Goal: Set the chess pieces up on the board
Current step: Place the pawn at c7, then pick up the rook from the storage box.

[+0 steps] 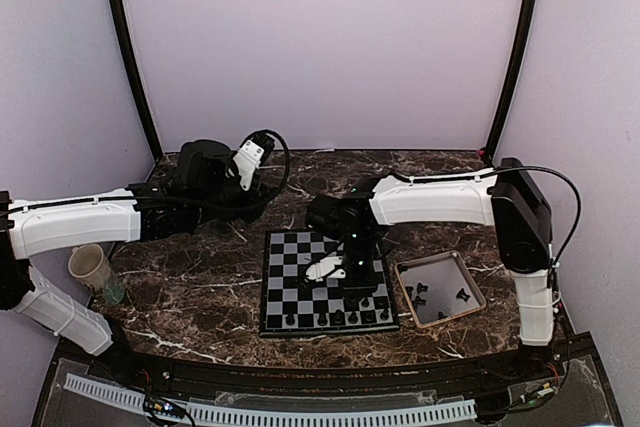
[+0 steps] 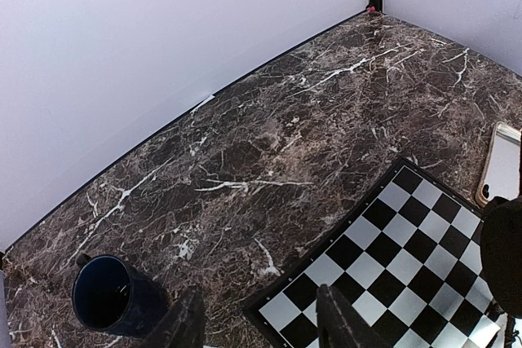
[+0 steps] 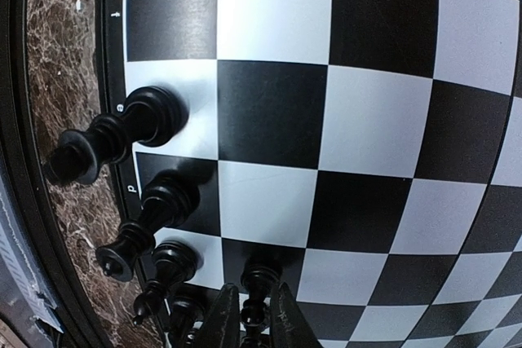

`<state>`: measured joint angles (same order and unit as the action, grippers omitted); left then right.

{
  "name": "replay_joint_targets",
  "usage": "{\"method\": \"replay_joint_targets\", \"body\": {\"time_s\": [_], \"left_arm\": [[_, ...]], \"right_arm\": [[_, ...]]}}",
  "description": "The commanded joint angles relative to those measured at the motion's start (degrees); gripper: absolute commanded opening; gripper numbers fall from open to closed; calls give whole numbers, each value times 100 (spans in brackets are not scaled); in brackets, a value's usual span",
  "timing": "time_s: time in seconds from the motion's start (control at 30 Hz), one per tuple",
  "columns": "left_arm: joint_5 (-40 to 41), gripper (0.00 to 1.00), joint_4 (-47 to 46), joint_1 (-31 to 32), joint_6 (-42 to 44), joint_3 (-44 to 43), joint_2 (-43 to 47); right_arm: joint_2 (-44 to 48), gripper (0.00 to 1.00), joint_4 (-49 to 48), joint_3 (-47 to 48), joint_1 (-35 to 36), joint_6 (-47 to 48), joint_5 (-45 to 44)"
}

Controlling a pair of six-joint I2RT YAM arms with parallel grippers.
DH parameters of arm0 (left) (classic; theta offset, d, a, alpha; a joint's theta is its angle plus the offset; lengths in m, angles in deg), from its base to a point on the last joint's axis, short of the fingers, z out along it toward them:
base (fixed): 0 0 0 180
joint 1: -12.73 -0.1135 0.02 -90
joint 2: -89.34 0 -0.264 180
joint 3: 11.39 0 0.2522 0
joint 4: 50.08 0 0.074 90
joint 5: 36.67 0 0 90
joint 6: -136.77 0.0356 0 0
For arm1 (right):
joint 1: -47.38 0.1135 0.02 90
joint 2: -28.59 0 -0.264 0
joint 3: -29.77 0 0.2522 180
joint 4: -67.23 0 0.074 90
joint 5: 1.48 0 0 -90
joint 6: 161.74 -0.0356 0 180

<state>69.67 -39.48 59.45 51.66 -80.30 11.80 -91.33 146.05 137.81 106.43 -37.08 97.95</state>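
The board (image 1: 300, 287) of black and pale squares lies mid-table. Several dark chess pieces (image 1: 340, 318) stand in a row along its near edge. My right gripper (image 1: 358, 282) hangs low over the board's near right part. In the right wrist view its fingertips (image 3: 251, 323) close on a small pawn (image 3: 259, 283) that stands on a black square in the second row. Beside it stand edge-row pieces (image 3: 167, 197). My left gripper (image 2: 261, 323) is open and holds nothing, above the marble by the board's (image 2: 408, 258) far left corner.
A tan-rimmed tray (image 1: 440, 289) right of the board holds more dark pieces (image 1: 420, 292). A cup (image 1: 90, 267) stands at the table's left side, seen as a dark blue one (image 2: 110, 295) beside my left fingers. Purple walls enclose the marble table (image 1: 200, 297).
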Motion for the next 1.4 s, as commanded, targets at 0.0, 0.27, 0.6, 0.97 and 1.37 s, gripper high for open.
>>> {"method": "replay_joint_targets", "body": {"time_s": [0.0,0.27,0.6,0.97,1.37], "left_arm": [[10,49,-36,-23,39,-30,204],[69,49,-62,-23,48,-10,200],[147,99,-404,-30,-250,202,164],[-704,99,206,7,-482,-528,-701],[-607,99,-64,791,438,-1457,-1575]], "right_arm": [[-50,17,62,37,72,50,77],[631,95,123,15,-145,50,86],[2192,98,-239,-457,-1568,-2,567],[4517,98,-2129,-3188,-2968,-10,746],[5690,98,-4040,-4317,-3964,-1114,-1878]]}}
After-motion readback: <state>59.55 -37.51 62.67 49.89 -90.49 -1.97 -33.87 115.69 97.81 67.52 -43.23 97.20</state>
